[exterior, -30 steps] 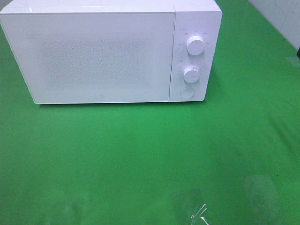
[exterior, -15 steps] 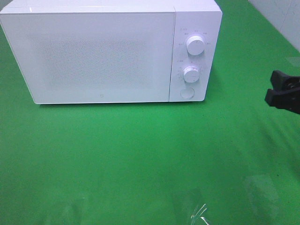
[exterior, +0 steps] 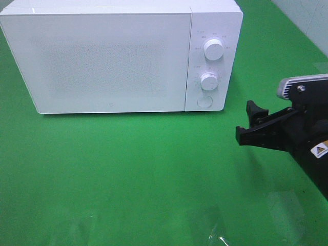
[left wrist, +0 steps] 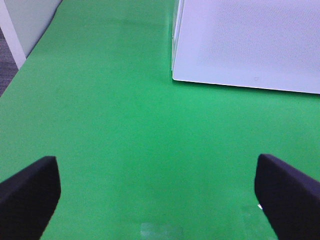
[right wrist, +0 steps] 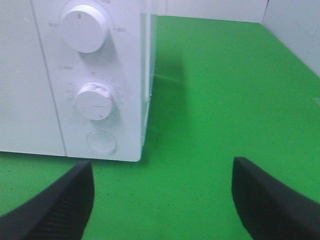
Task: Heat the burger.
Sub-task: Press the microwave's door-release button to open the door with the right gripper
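The burger is out of view in every frame. A white microwave (exterior: 110, 56) stands at the back of the green table with its door shut; it also shows in the left wrist view (left wrist: 250, 40) and the right wrist view (right wrist: 75, 75). My right gripper (exterior: 248, 128) is open and empty, to the right of the microwave's control panel and a little in front of it. Its two dark fingers (right wrist: 50, 205) frame bare green cloth in the right wrist view. My left gripper (left wrist: 160, 192) is open and empty over bare green cloth, in front of the microwave's left corner.
Two white knobs (exterior: 213, 49) (exterior: 208, 81) and a round button (exterior: 204, 101) sit on the microwave's right panel. A green cloth (exterior: 128, 169) covers the table. A white wall (right wrist: 295, 30) rises at the far right. A scrap of clear film (exterior: 218, 233) lies at the front edge.
My right arm has come into the exterior view from the right edge and moved left toward the microwave's control panel. The microwave has not moved.
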Controlling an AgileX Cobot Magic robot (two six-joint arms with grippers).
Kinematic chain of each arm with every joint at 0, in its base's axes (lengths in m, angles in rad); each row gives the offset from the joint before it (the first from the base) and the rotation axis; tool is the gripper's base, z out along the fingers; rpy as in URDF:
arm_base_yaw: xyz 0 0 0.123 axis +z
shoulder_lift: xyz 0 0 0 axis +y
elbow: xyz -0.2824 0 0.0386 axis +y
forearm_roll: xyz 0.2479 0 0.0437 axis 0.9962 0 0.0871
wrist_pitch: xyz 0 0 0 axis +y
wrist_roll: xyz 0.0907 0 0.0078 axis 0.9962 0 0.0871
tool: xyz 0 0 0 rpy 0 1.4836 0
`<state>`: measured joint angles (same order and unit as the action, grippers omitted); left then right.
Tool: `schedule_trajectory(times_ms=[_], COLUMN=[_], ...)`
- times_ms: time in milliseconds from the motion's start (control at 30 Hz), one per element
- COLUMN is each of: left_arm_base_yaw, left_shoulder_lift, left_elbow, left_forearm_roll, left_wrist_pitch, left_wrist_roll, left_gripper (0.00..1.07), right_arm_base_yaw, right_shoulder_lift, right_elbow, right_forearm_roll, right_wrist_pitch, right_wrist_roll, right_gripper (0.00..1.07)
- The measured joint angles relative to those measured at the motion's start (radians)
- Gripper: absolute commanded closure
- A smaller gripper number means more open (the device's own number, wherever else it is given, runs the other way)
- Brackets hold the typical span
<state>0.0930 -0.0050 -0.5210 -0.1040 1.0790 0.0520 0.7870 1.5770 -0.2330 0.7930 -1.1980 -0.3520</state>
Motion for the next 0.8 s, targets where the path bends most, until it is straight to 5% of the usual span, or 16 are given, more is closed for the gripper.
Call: schedule_trajectory(times_ms=[333, 800], left_arm_base_yaw=[0.0, 0.0], left_shoulder_lift=[0.0, 0.0], left_elbow=[0.0, 0.0], left_forearm_roll=[0.0, 0.0], left_wrist_pitch=[0.0, 0.0], left_wrist_roll=[0.0, 0.0], left_gripper=[0.09, 0.09], right_arm_base_yaw=[0.136, 0.155], right_shoulder_lift=[0.08, 0.08], right_elbow=[-0.097, -0.12], right_forearm_roll=[0.065, 0.074], right_wrist_pitch=[-0.001, -0.002], right_wrist_roll=[-0.029, 0.176], right_gripper=[0.32, 0.38])
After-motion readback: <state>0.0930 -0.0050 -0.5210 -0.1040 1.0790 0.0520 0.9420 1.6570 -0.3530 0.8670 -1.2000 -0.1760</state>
